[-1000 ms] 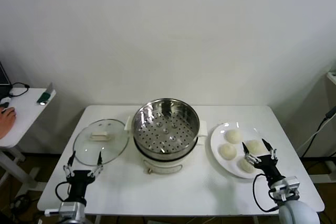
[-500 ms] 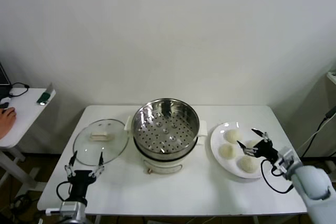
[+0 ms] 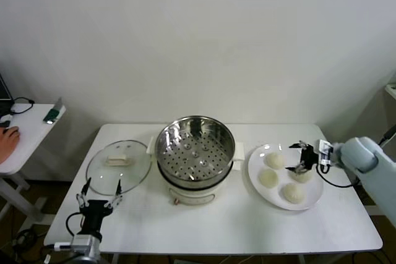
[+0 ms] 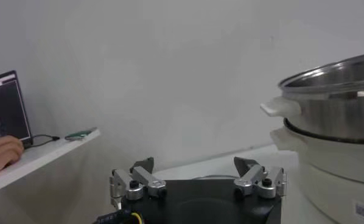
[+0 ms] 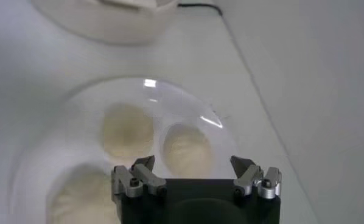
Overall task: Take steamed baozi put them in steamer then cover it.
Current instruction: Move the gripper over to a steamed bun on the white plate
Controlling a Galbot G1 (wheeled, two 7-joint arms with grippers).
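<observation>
Four steamed baozi [image 3: 274,160] on one white plate [image 3: 314,195], right of the steamer [image 3: 195,151]; one cover [image 3: 119,166] flat on the bench [image 3: 235,221], left of steamer. Right gripper [image 3: 301,157] over the plate's far right bun, fingers wide, holding nothing. Left gripper [image 3: 98,201] at the near-left bench edge, fingers wide. Bare bench along the front.

1. The cream-white bun [image 3: 302,175] farthest right on the flat white plate [image 3: 312,199] is partly hidden behind the right gripper [image 3: 301,158]
2. The shiny steel steamer pot [image 4: 337,122] is cut off by the left wrist view's edge
</observation>
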